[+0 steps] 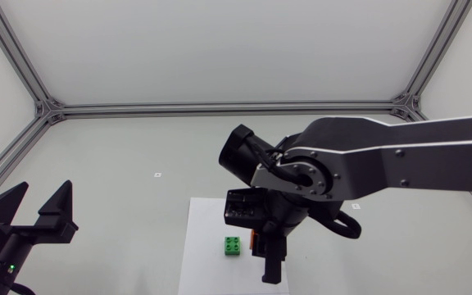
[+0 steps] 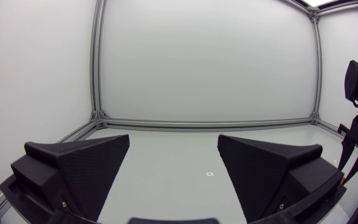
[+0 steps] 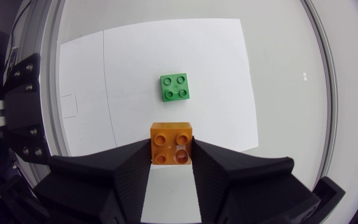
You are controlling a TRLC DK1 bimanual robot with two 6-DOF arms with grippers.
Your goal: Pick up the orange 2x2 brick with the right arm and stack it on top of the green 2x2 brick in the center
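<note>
Here the right hand [image 3: 171,152] is clamped on the orange brick [image 3: 171,140], with one wedge finger flat against each side wall and the studs facing up. The brick looks like hard, light plastic. It is stiff and smooth-sided and would probably twist if pinched off-centre, so a square hold on opposite walls suits it. Just ahead, the green brick [image 3: 175,87] sits on a white sheet [image 3: 222,56] on the surface. The left hand [image 2: 174,165] is spread apart and holds nothing.
</note>
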